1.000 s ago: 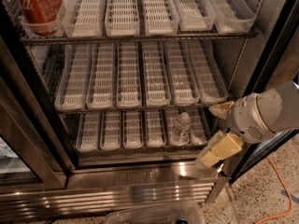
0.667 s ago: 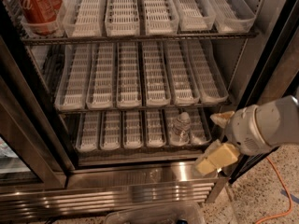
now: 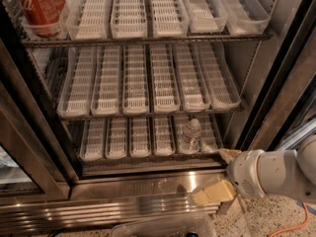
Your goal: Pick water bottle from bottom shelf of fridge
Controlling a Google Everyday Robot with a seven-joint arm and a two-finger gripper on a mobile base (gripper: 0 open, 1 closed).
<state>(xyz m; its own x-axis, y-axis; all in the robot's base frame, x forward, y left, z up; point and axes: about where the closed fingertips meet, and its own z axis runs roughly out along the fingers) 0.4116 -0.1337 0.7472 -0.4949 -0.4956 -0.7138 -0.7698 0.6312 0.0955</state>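
The water bottle (image 3: pixel 191 134) is small and clear with a pale cap. It stands upright in the fifth lane tray of the bottom shelf (image 3: pixel 131 138) of the fridge (image 3: pixel 148 185). My gripper (image 3: pixel 220 175) hangs outside the fridge at the lower right, over the right end of the steel sill. It is below and to the right of the bottle and not touching it. Its two yellowish fingers (image 3: pixel 213 193) are spread apart with nothing between them.
Red cola cans (image 3: pixel 37 4) stand in the top rack's left tray. The middle rack (image 3: pixel 148 80) holds empty trays. The glass door (image 3: pixel 12 167) stands open at right, the door frame (image 3: pixel 284 90) at left. A clear plastic bin (image 3: pixel 163 226) and an orange cable (image 3: pixel 291 226) lie on the floor.
My gripper and arm have dropped down and slightly left, from beside the bottom rack's right end to the level of the sill. The bottle has not moved.
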